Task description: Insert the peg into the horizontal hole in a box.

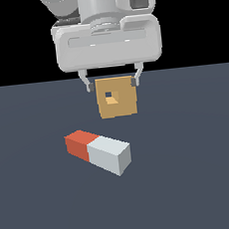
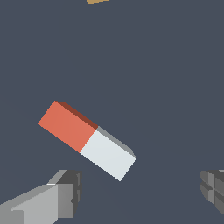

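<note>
Gripper (image 1: 112, 85) open above peg (image 1: 98, 151), box (image 1: 116, 96) behind.

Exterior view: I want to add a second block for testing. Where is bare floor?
Bare floor lies on both sides of the peg and in front of it. The tightest spot is between the peg and the box, under the open gripper.

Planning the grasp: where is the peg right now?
The peg lies flat on the floor, ungrasped, in front of the box in the exterior view, red half toward that view's left, with the open gripper above.
</note>
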Available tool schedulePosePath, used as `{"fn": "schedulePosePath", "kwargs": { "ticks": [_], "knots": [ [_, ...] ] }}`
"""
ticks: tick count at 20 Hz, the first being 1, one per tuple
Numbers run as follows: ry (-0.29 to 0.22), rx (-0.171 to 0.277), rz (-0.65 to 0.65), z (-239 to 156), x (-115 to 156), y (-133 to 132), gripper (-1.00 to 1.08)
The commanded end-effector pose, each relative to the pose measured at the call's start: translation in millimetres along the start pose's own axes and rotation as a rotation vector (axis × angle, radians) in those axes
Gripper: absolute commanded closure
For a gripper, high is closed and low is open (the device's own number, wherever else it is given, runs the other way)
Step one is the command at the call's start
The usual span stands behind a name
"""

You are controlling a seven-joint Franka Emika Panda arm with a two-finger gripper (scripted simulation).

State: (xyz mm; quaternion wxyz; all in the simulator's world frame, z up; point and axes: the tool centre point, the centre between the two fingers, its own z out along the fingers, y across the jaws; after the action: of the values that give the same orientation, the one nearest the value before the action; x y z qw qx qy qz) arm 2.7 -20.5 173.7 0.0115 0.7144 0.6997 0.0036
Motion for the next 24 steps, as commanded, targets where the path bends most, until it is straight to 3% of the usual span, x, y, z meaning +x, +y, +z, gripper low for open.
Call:
{"fn": "schedulePosePath", "kwargs": {
  "ticks": [1,12,24],
  "knots": [
    [0.000,0.000,0.000,0.0,0.0,0.0,-0.92],
    [0.002,0.001,-0.080,8.3,-1.8,-2.9,-0.92],
    [0.008,0.005,-0.342,35.5,-9.1,-11.3,-0.92]
  ]
}}
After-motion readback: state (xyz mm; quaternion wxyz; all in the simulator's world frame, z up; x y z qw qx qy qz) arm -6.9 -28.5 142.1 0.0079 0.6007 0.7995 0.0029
